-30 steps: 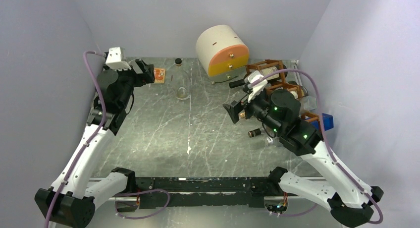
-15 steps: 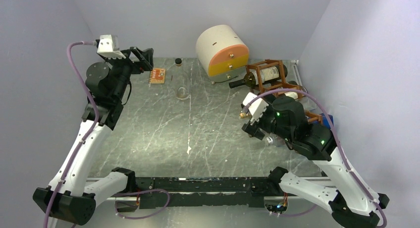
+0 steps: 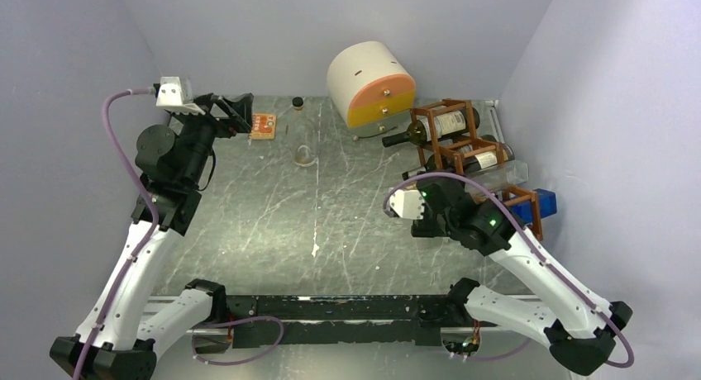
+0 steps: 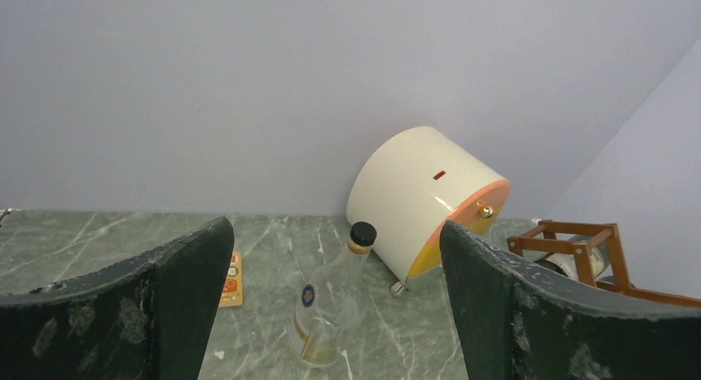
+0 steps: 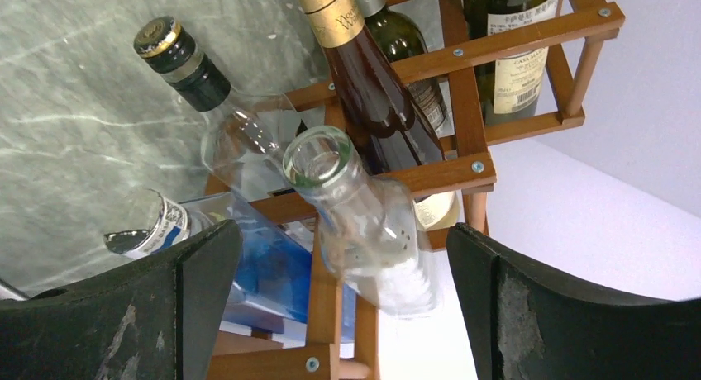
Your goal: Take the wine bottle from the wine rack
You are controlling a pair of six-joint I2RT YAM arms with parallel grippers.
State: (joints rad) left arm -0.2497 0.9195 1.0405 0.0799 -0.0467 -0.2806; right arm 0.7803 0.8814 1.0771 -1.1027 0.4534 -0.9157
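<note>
The right gripper (image 5: 343,231) is spread wide and holds nothing. Its dark fingers (image 5: 194,297) frame the wine rack (image 5: 465,107) from just beside it, and no contact shows. The left gripper (image 4: 335,231) is also wide and empty, raised over the far left corner.

The wine rack (image 3: 450,142) sits against the right edge of the marble table (image 3: 273,215), towards the far right corner. It is a reddish-brown lattice of thin bars in stepped rows. A dark wine bottle (image 3: 438,125) with a pale label lies in the top cell, neck pointing left. Below it, a gold-foiled wine bottle (image 5: 364,66) juts neck-first towards the right wrist camera. Beside that lies a clear uncapped bottle (image 5: 364,223), its open mouth between the fingers in that view. A black-capped clear bottle (image 5: 186,66) and a blue square bottle lie lower in the rack.
</note>
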